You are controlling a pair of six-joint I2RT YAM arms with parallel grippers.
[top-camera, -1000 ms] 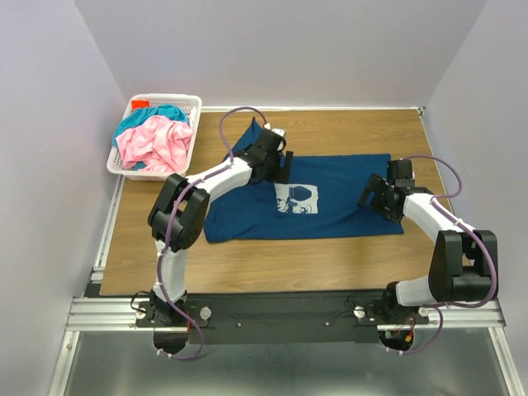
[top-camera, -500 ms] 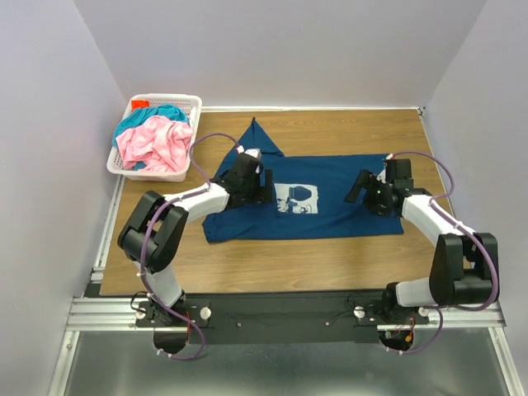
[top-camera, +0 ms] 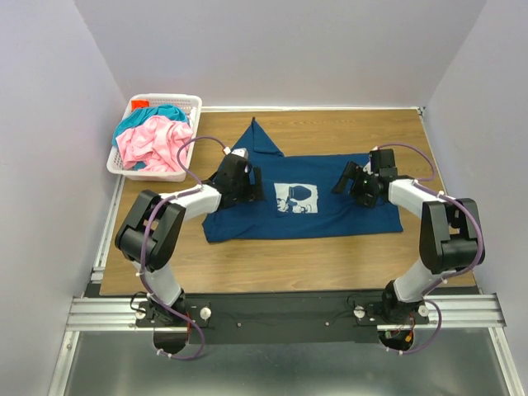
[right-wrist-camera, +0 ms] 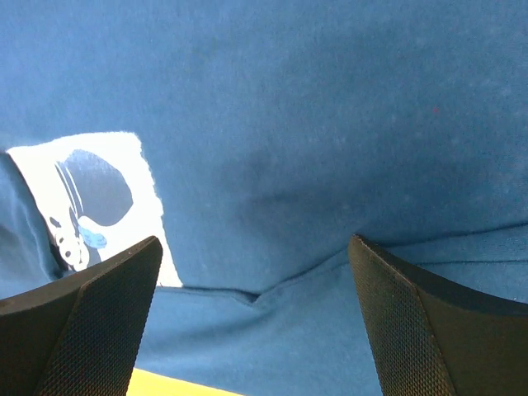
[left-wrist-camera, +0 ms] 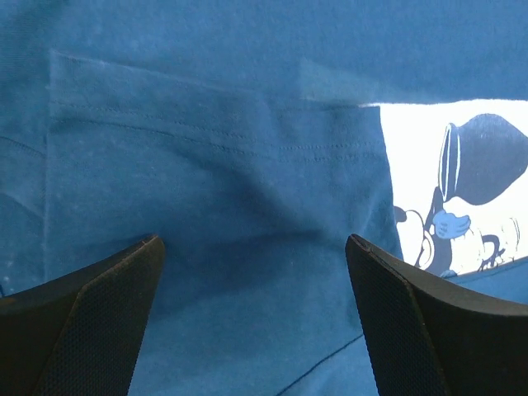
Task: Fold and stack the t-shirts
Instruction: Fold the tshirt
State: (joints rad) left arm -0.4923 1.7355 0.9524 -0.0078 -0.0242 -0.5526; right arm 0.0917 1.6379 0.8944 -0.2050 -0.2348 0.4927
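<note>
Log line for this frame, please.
blue t-shirt: partly folded on table, print up | left hand: open over it | right hand: open over it | pink t-shirt, teal t-shirt: in basket

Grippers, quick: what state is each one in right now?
Left gripper: open, holding nothing, fingers apart over the dark blue t-shirt.
Right gripper: open, holding nothing, over the same shirt.

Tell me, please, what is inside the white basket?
A crumpled pink tee lies on top of a teal tee in the basket; a small red bit shows at the back corner. Anything beneath them is covered.
</note>
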